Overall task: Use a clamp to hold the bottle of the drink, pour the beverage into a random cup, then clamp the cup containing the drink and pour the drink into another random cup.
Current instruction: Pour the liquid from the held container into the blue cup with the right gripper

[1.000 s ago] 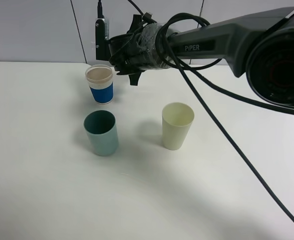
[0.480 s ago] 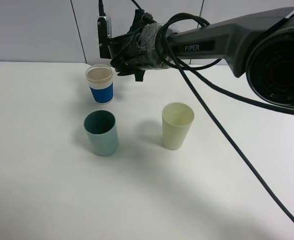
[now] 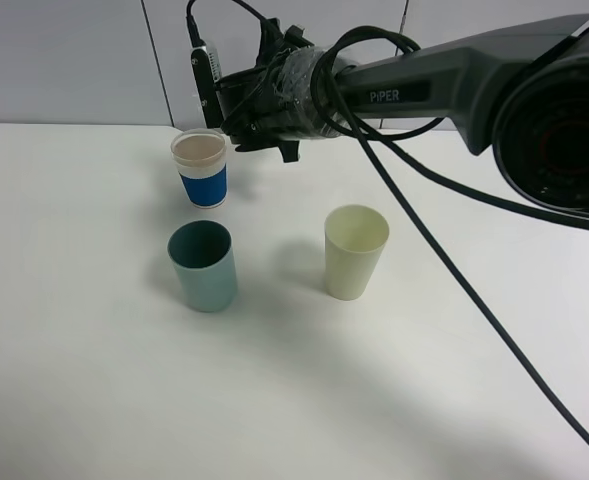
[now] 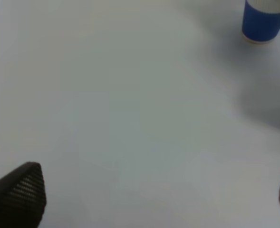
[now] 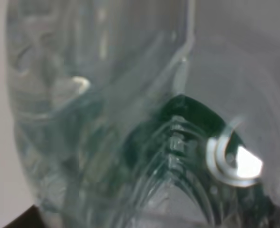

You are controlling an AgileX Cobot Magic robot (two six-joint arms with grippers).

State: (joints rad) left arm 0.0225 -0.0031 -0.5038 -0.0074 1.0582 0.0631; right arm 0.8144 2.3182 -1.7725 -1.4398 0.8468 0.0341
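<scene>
Seeing right claw (image 3: 259,105) pinched on clear bottle (image 5: 106,118) beside blue cup (image 3: 202,172), left claw (image 4: 151,199) spread over white surface (image 4: 130,104), teal cup (image 3: 204,268) and cream cup (image 3: 354,252) upright.

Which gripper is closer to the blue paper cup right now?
Right. The right gripper, holding the bottle, hangs just above and beside the blue paper cup. The left gripper is well away from the cup, across a stretch of table.
</scene>
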